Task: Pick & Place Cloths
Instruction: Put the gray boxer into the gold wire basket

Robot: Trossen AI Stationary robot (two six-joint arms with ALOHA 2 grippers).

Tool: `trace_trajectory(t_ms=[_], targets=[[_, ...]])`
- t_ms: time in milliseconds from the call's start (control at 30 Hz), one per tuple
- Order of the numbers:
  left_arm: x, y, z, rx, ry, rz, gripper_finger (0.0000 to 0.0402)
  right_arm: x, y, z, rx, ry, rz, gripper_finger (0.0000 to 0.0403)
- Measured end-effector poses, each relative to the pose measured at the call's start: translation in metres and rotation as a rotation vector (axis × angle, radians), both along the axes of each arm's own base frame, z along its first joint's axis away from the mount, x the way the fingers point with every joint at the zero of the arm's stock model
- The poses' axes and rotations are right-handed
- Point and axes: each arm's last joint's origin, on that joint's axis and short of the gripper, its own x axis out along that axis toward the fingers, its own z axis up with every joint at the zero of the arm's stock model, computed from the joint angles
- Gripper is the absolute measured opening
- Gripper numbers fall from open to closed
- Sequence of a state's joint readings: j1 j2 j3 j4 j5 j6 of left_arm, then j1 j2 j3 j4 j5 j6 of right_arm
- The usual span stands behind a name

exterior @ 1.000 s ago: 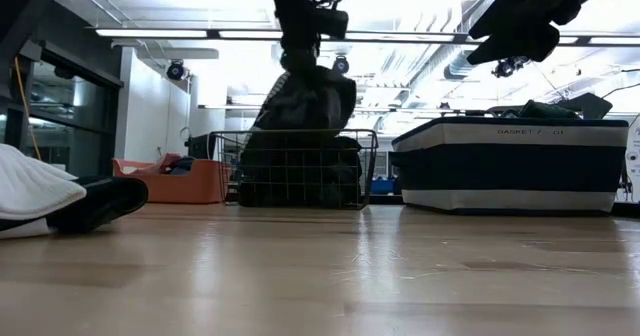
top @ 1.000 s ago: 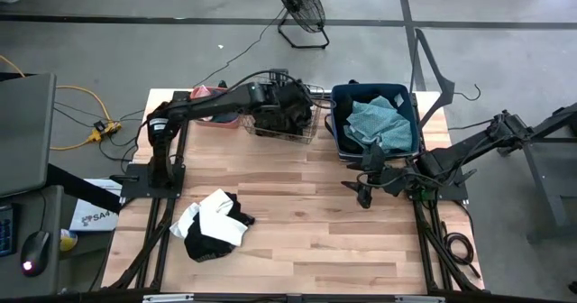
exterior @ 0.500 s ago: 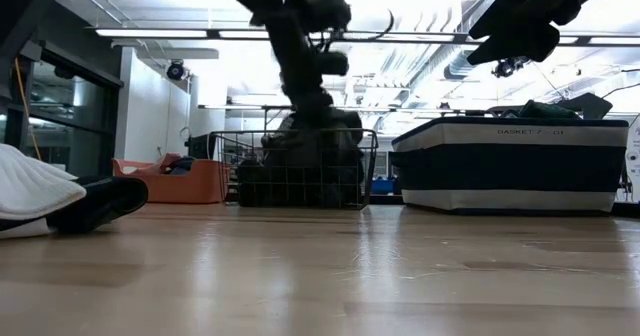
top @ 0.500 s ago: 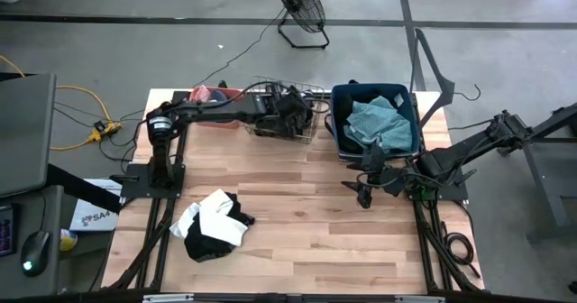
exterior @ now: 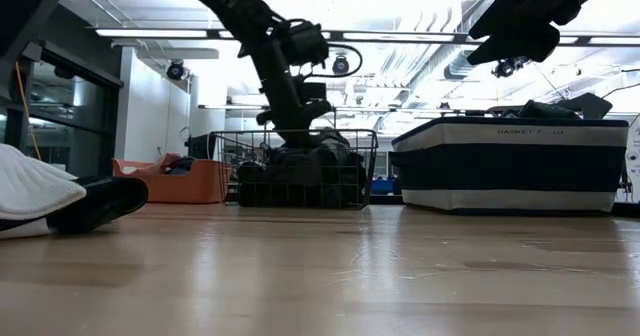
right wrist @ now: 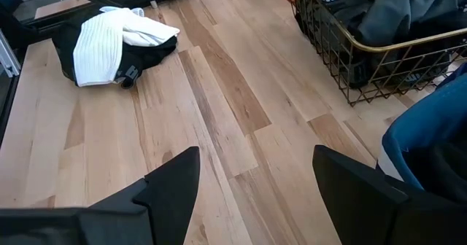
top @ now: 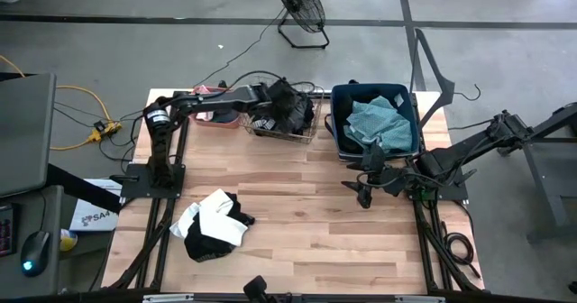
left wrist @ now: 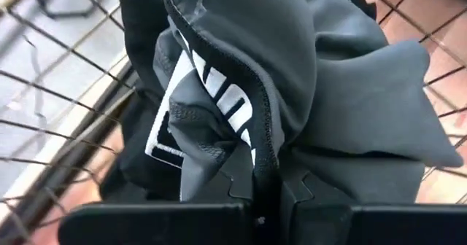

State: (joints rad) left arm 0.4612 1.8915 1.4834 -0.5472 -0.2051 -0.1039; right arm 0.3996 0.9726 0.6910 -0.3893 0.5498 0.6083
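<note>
While left tool (left wrist: 266, 194) grips black cloth (left wrist: 328, 84) in wire basket (top: 302, 133), fingertips buried, right tool (right wrist: 255, 194) released.

We see a wire basket (top: 287, 123), blue bin (top: 338, 132) and coral tub (top: 221, 119) along the desk (top: 306, 222); a fan (top: 299, 7) stands beyond.

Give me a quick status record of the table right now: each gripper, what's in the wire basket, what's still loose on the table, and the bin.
left gripper: shut on black garment, down in wire basket
right gripper: open, empty, hovering over bare table beside dark blue bin
wire basket contents: dark garments
dark blue bin contents: teal cloth
loose on table: white-and-black cloth pile
coral tub: beside the basket
</note>
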Motion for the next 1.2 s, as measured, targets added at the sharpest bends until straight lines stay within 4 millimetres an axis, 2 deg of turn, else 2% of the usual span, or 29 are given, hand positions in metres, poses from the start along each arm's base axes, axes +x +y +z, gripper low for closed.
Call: trace_trajectory(t_ms=[167, 300, 533, 767, 1000, 1200], targets=[[-0.003, 0.007, 0.0, -0.093, -0.06, 0.029, 0.0012, 0.0, 0.0, 0.0, -0.001, 0.0, -0.001, 0.0259], [-0.003, 0.006, 0.0, -0.101, -0.069, 0.032, 0.0034, 0.0, 0.0, 0.0, 0.0, 0.0, -0.001, 0.0259], [0.001, 0.008, 0.021, -0.082, -0.114, 0.03, 0.0113, 0.0, 0.0, 0.0, 0.0, 0.005, 0.002, 0.0259], [-0.001, 0.005, 0.05, -0.145, -0.086, 0.009, 0.0194, 0.0, 0.0, 0.0, 0.0, 0.005, 0.001, 0.0259], [0.001, 0.006, 0.074, -0.128, -0.131, 0.011, 0.0206, 0.0, 0.0, 0.0, 0.0, 0.005, 0.001, 0.0259], [-0.006, 0.004, 0.074, -0.136, -0.046, 0.05, 0.0206, 0.0, 0.0, 0.0, -0.001, 0.006, 0.002, 0.0259]])
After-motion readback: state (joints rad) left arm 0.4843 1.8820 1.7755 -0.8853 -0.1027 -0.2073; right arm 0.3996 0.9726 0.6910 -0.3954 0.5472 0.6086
